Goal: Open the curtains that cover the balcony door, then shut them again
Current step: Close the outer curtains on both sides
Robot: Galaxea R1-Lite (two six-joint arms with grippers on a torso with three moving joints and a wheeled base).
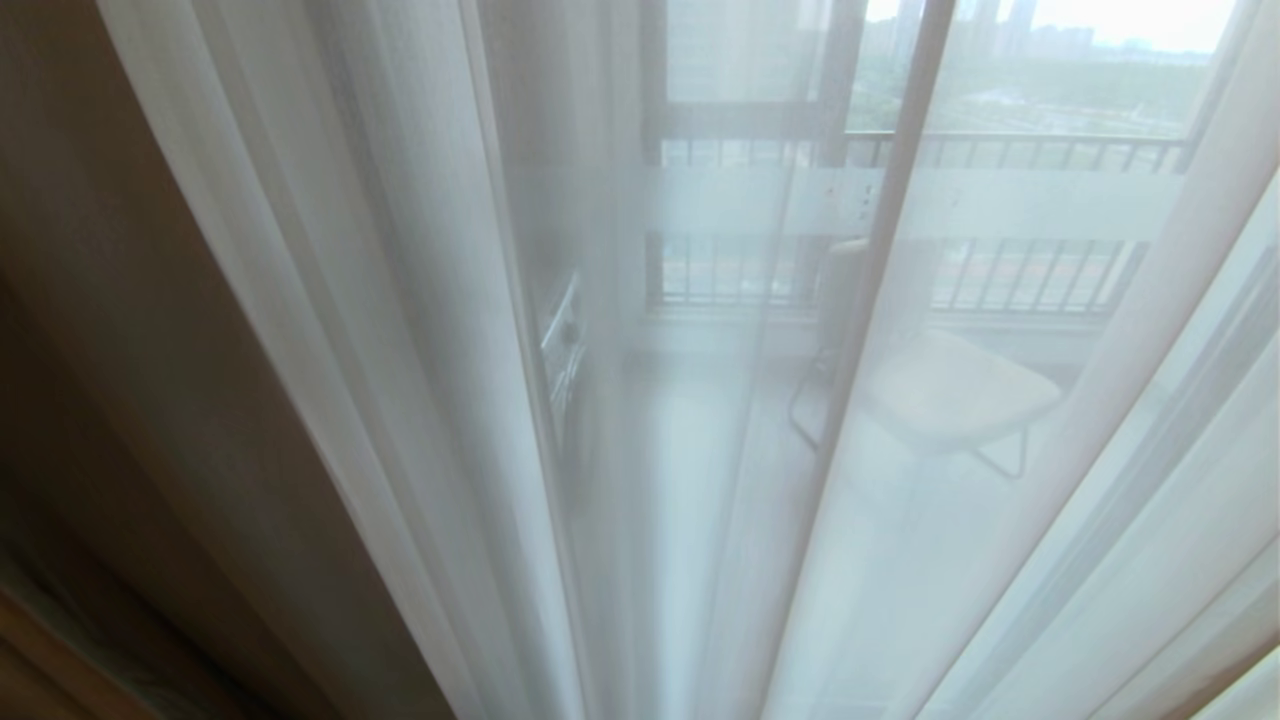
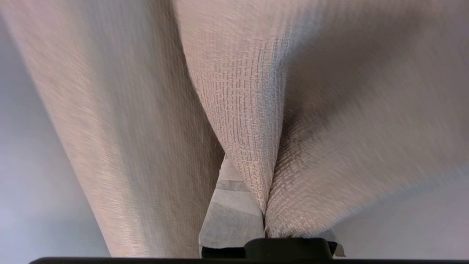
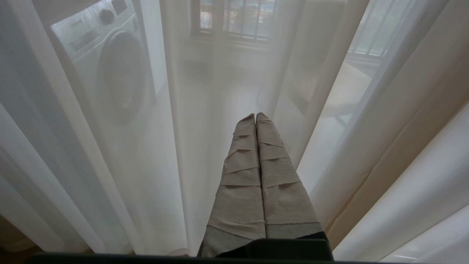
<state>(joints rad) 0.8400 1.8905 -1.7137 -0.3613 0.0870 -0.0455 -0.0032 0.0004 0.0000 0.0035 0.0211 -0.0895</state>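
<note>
Curtains: floor-length set, heavy cream-beige woven drape (image 1: 130, 350) hanging at the robot's left, thin white see-through sheers (image 1: 420, 330) spread across the rest of the head view
Curtain position: sheers cover the glass from left to right; drape edge sits beside them at left, not over the centre
Balcony door: glass panel with frosted white horizontal band (image 1: 1000, 205) and dark frame, visible only through the sheers
Behind the glass: barred black railing (image 1: 1000, 150), pale folding chair (image 1: 950, 395), white front-loading washing machine (image 3: 106, 62), all veiled by the sheers
Left gripper: (image 2: 264, 220) tape-wrapped fingers (image 2: 231, 216) pinched on a fold of the woven drape, fabric bunched to a point where they meet; arm outside the head view
Right gripper: (image 3: 255, 117) tape-wrapped fingers pressed together on nothing, pointing at the sheers, tips near or touching the fabric, cannot tell which; looks parked
Done so far: grasp on the drape looks set
Ambiguous: cannot tell from this moment whether it belongs to the opening pass or the closing pass
Left if opening: pull drape aside, then clear the sheers off the door, then draw both back
Left if closing: drag drape across the sheers toward the centre
Progress call: door not uncovered now, so most of the work appears to remain
Risk: thick fold may slip from the pinch under a sideways pull
</note>
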